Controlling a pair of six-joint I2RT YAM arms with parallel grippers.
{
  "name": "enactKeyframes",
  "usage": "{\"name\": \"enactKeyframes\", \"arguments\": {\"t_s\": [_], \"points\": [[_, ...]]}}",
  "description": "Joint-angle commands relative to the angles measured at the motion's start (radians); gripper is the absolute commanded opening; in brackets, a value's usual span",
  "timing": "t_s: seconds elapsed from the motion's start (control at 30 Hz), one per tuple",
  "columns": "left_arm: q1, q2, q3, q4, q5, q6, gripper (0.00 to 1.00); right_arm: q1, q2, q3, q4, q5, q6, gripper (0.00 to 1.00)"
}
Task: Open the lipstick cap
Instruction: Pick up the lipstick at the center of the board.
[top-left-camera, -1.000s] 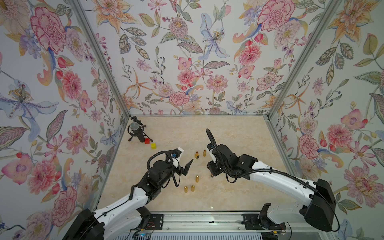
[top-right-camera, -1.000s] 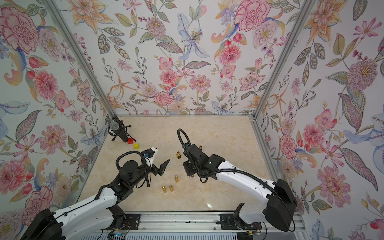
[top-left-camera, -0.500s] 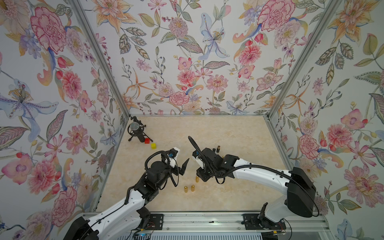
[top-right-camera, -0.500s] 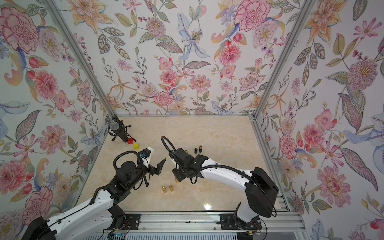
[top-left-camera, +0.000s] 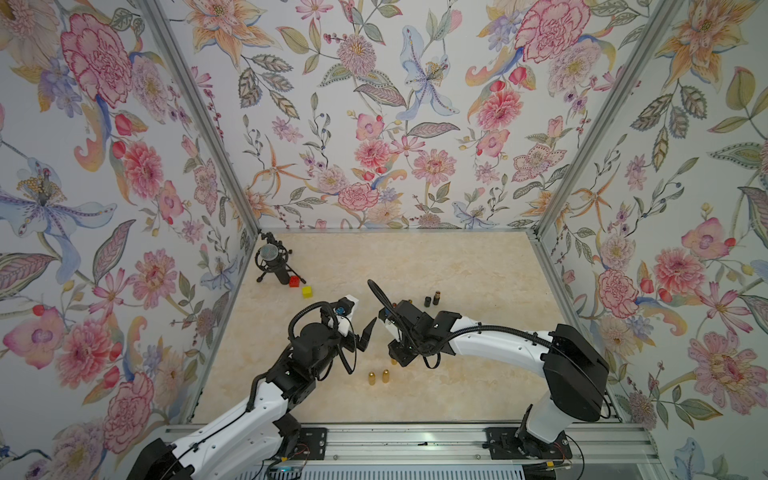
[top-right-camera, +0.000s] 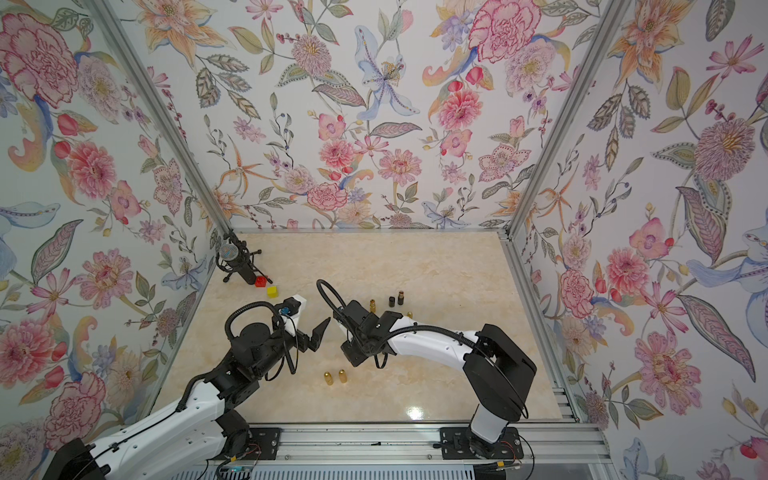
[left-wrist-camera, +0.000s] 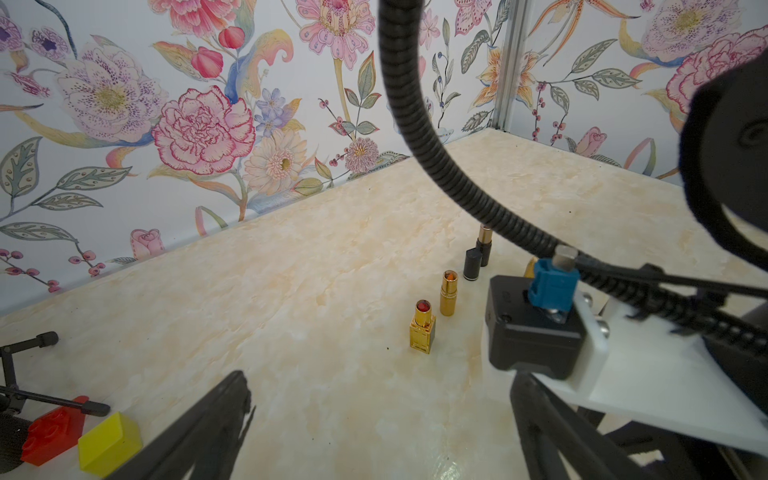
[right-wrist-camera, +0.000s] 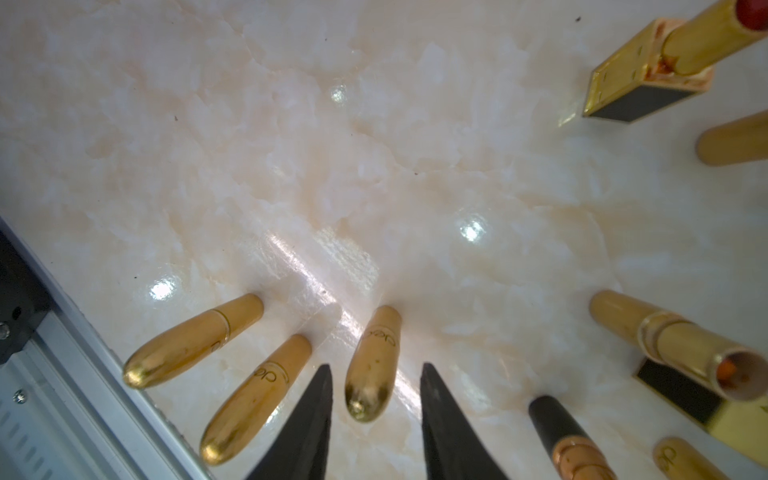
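Right wrist: right pincer (right-wrist-camera: 376, 365), jaws parted, straddles one of three clustered gold lipsticks (right-wrist-camera: 257, 399); left pincer (left-wrist-camera: 378, 386) spread.

Pretty bright and even in here, with the light coming from overhead. The glossy tabletop (right-wrist-camera: 469, 230) kicks back a few white hotspots and shadows are faint. Both top views look crisp. Wrist views stretch at the edges, so the lipsticks (right-wrist-camera: 374, 361) fan outward.
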Motion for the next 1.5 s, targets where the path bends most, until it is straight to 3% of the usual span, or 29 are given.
{"name": "enactKeyframes", "arguments": {"t_s": [0.0, 0.57, 0.7, 0.9, 1.23, 1.47], "points": [[0.011, -0.014, -0.011, -0.01, -0.003, -0.017, 0.99, 0.01, 0.019, -0.013, 0.02, -0.017, -0.015, 0.36], [0.011, -0.005, -0.014, 0.007, 0.006, -0.012, 0.99, 0.016, 0.04, -0.03, 0.026, 0.011, -0.01, 0.28], [0.011, -0.003, -0.012, 0.007, 0.008, -0.009, 0.99, 0.017, 0.036, -0.026, 0.027, 0.018, -0.01, 0.2], [0.012, -0.009, -0.008, 0.001, 0.019, -0.003, 0.99, 0.013, 0.013, -0.023, 0.027, 0.019, -0.004, 0.2], [0.013, -0.046, 0.005, -0.022, 0.145, 0.036, 0.99, -0.076, -0.119, 0.049, -0.038, 0.007, 0.027, 0.19], [0.011, 0.041, 0.045, 0.014, 0.21, 0.063, 0.99, -0.19, -0.181, 0.129, -0.09, -0.087, 0.078, 0.2]]}}
